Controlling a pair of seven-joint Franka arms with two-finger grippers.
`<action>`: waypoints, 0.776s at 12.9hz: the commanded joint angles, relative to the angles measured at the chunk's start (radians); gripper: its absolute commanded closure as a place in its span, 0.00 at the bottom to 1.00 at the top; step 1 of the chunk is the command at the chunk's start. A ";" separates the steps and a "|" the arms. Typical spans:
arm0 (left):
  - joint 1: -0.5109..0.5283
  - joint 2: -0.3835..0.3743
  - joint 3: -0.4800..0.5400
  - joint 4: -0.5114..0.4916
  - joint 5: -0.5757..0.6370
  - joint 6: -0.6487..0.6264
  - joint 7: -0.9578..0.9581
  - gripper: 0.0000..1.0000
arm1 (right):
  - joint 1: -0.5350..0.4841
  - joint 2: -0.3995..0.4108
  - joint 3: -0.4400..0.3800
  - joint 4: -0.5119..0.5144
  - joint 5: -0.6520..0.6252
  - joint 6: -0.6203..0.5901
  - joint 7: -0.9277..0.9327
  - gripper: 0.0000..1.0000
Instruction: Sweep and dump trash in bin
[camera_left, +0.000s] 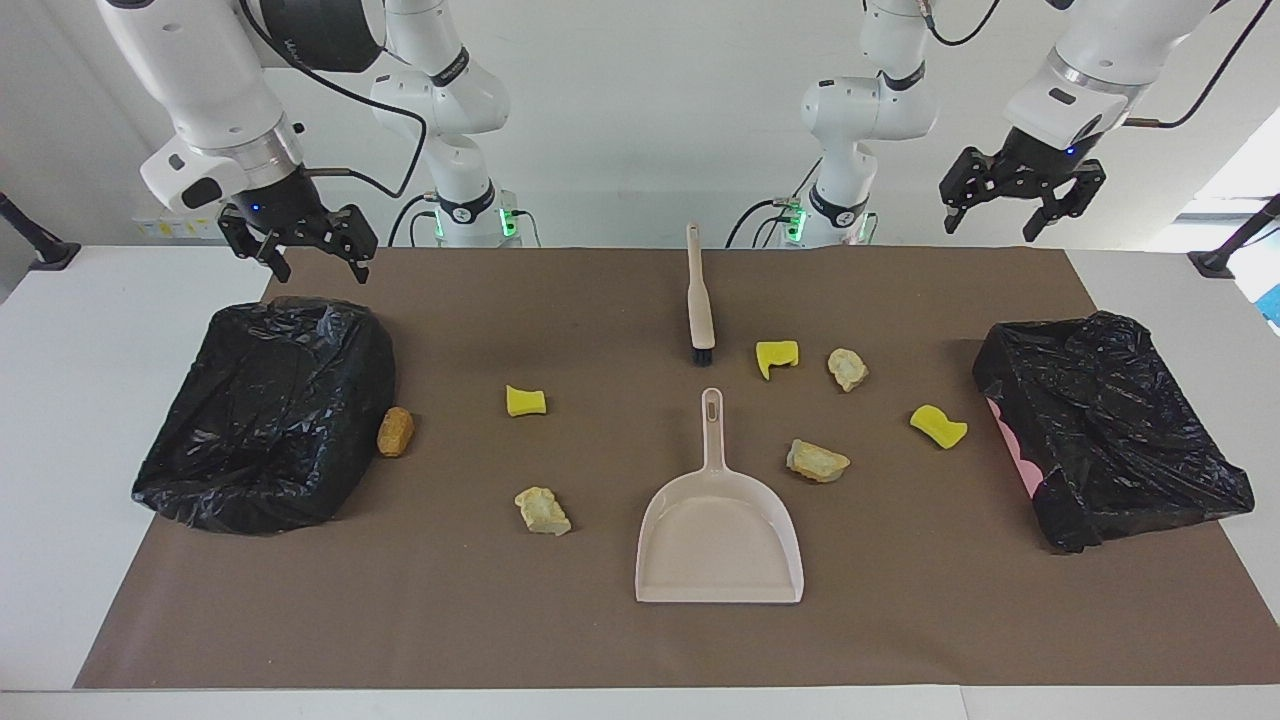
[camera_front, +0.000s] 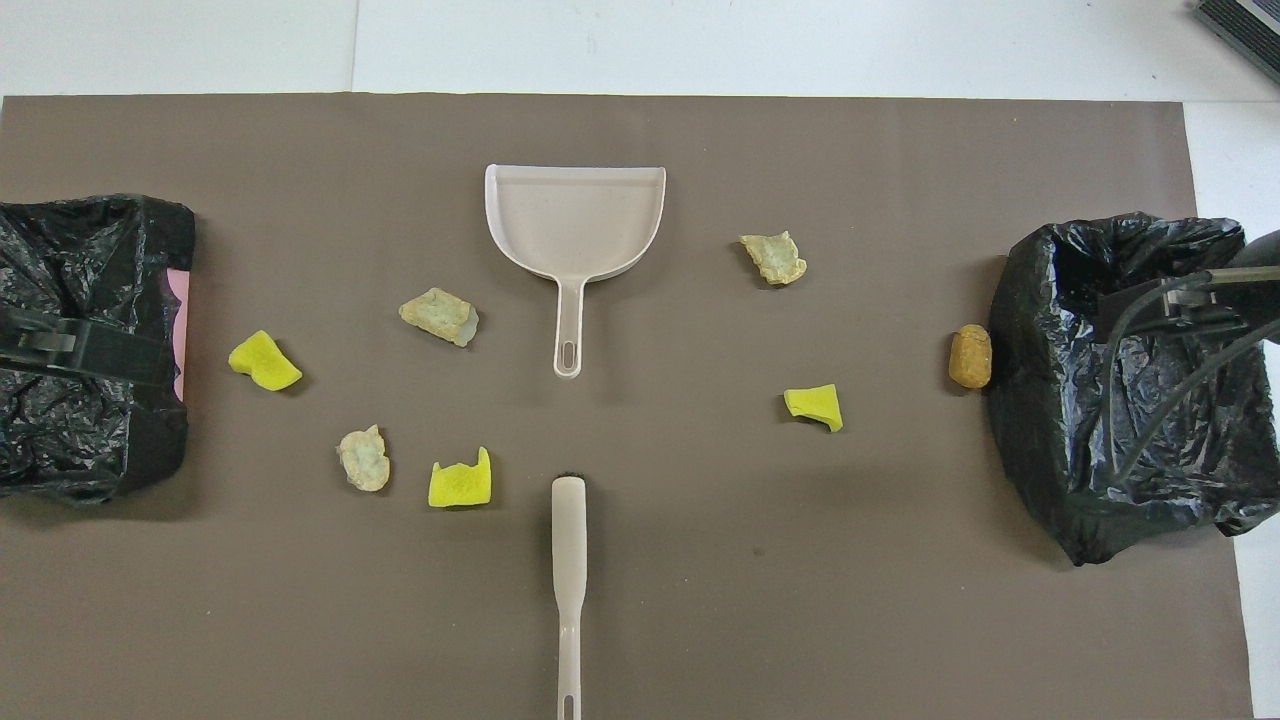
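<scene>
Nearest my facing camera lay the dustpan (camera_left: 718, 535), mouth toward me, handle running to 12 o'clock in line with the brush (camera_left: 699, 300). Seven trash pieces (camera_left: 818, 461) sat scattered on the brown mat (camera_left: 600, 640) around both tools. I noted the left gripper (camera_left: 1022, 200) raised over the bin (camera_left: 1110, 430) at 3 o'clock, jaws spread and empty; the right gripper (camera_left: 305, 250) likewise over the bin (camera_left: 270, 410) at 9 o'clock. I judged both arms about equally distant from the brush.
</scene>
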 joint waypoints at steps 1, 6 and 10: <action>-0.016 -0.112 -0.041 -0.167 0.009 0.053 -0.029 0.00 | 0.004 0.056 0.044 0.032 0.010 0.026 0.028 0.00; -0.018 -0.259 -0.222 -0.474 -0.057 0.188 -0.196 0.00 | 0.129 0.134 0.058 0.030 0.033 0.164 0.141 0.00; -0.021 -0.368 -0.377 -0.705 -0.204 0.317 -0.325 0.00 | 0.226 0.243 0.064 0.032 0.060 0.265 0.299 0.00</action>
